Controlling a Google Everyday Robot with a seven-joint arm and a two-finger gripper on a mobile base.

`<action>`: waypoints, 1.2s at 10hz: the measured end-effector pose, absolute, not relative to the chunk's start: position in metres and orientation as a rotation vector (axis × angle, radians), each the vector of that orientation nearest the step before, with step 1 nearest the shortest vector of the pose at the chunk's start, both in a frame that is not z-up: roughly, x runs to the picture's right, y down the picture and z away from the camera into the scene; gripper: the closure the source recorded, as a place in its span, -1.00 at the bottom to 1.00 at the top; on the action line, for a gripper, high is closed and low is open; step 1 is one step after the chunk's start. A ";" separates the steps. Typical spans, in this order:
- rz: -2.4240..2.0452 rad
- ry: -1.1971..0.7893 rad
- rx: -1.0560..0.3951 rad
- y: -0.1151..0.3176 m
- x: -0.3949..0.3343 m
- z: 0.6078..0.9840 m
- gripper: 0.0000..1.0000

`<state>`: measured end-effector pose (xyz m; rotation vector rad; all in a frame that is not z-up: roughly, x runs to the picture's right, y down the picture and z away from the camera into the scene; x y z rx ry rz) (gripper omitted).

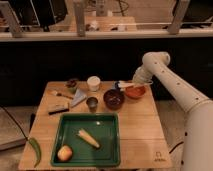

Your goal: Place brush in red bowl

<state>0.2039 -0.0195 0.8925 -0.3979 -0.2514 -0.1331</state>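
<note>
The red bowl (135, 92) is a small shallow orange-red bowl at the back right of the wooden table. The brush (122, 84) shows as a slim whitish handle with a darker end, lying level over the bowl's back left rim. My gripper (132, 84) comes in from the right on the white arm. It is right at the brush's right end, just above the bowl's back rim. I cannot tell whether the brush rests on the rim or hangs above it.
A dark maroon bowl (114, 98) sits just left of the red bowl. A white cup (93, 83), metal cup (92, 103), wooden-handled brush (61, 94) and grey scrubber (58, 107) lie further left. In front is a green tray (107, 150) holding corn and a round fruit.
</note>
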 end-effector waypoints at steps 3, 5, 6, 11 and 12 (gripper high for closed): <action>-0.135 -0.241 -0.384 -0.021 0.200 0.903 1.00; -0.128 -0.238 -0.381 -0.020 0.200 0.910 1.00; -0.121 -0.236 -0.378 -0.020 0.200 0.913 1.00; -0.077 -0.219 -0.372 -0.020 0.203 0.925 1.00; -0.066 -0.213 -0.374 -0.020 0.203 0.928 0.98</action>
